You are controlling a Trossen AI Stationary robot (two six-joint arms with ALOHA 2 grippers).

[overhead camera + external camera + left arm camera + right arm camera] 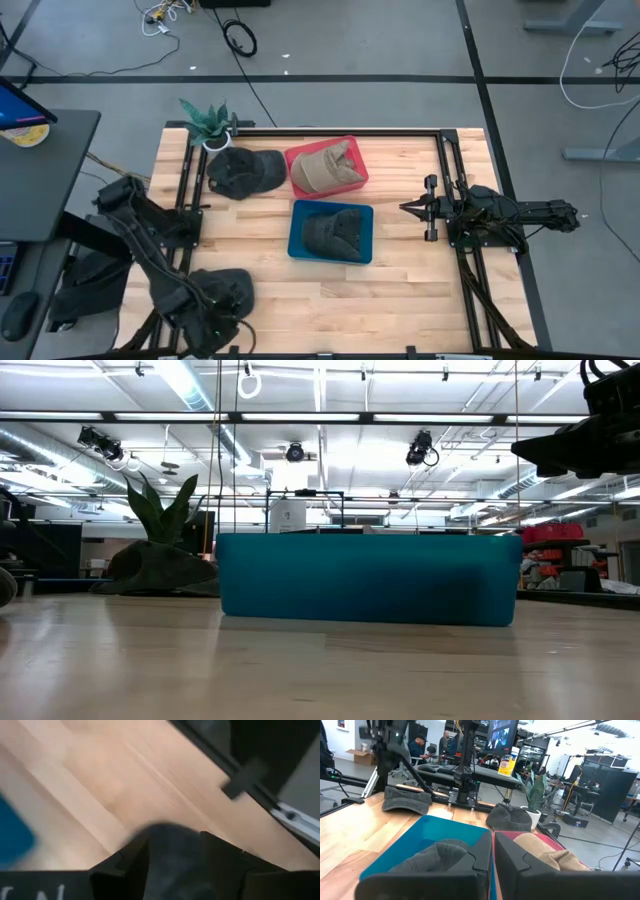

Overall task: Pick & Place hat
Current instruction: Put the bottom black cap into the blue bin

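Hat, loose one [232, 285]: dark, lying flat on the table near its left corner, on my left arm's side, well apart from both bins.
Table [400, 280]: pale wood planks with a black frame along the back and both sides.
Left arm: reaches along the table's left edge to the loose hat.
Right arm: stretched in from the table's right edge, level with the gap between the two bins.
Blue bin [331, 232]: mid-table, holding a grey hat [335, 236] crumpled inside it.
Red bin [327, 167]: just behind the blue bin, holding a tan hat [322, 170].
Back hat [243, 170]: dark, on the wood just beside the red bin, on the side toward my left arm.
Plant [207, 122]: green spiky leaves in a white pot, at the back left corner, just behind the back hat.
Left gripper [215, 308]: over the near part of the loose hat; the left wrist view shows dark fabric close in front of it. It is not gripping it yet.
Right gripper [408, 207]: clear of the blue bin on its right, pointing toward the bins; fingers drawn together, holding nothing.
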